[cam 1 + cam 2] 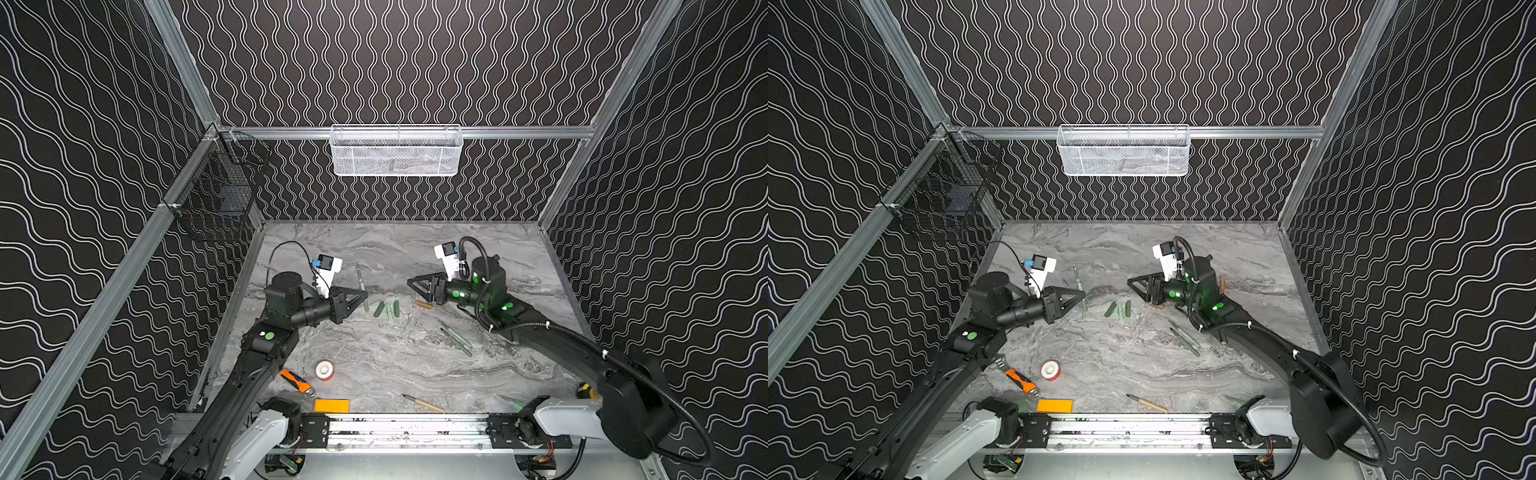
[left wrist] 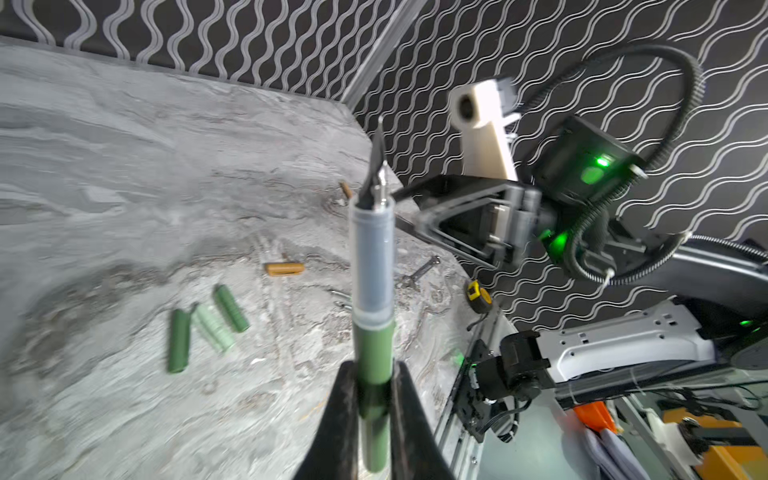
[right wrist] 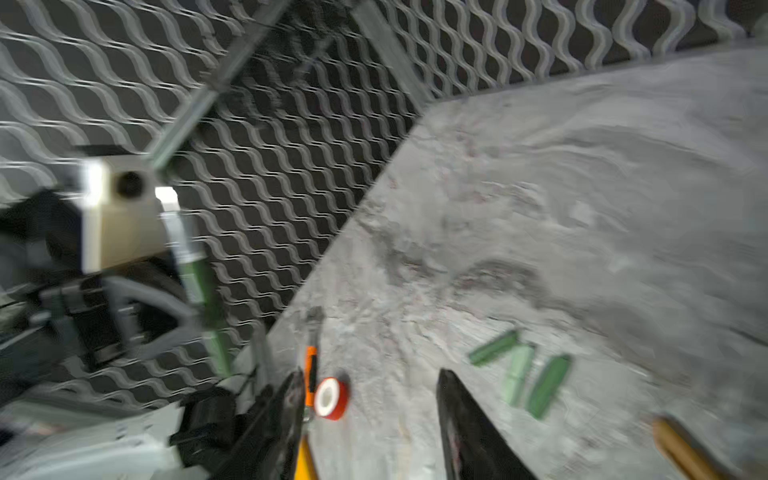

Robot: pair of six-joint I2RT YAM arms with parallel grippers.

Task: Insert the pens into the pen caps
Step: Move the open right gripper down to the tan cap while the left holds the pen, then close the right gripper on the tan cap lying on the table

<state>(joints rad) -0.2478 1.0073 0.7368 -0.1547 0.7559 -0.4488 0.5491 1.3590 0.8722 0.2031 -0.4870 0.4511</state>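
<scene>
My left pincer (image 2: 374, 370) clenches a slim green pen (image 2: 371, 257), clear-sleeved, its dark nib tapering. My right pincer (image 3: 371, 376) stands released. Stubby green pen caps (image 2: 230, 308) lie between them.

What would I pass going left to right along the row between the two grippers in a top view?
Held green pen → dark green cap → pale green cap → second dark green cap → tan cap.

The views together show three green caps (image 1: 379, 309) (image 1: 388, 311) (image 1: 397, 308), two tan caps (image 1: 424, 304) (image 1: 1223, 284), at least three green pens (image 1: 360, 282) (image 1: 457, 340), one tan pen (image 1: 424, 402), one tape roll (image 1: 324, 370), one orange tool (image 1: 296, 381), one yellow block (image 1: 331, 405) and two baskets (image 1: 395, 160) (image 1: 208, 195).
</scene>
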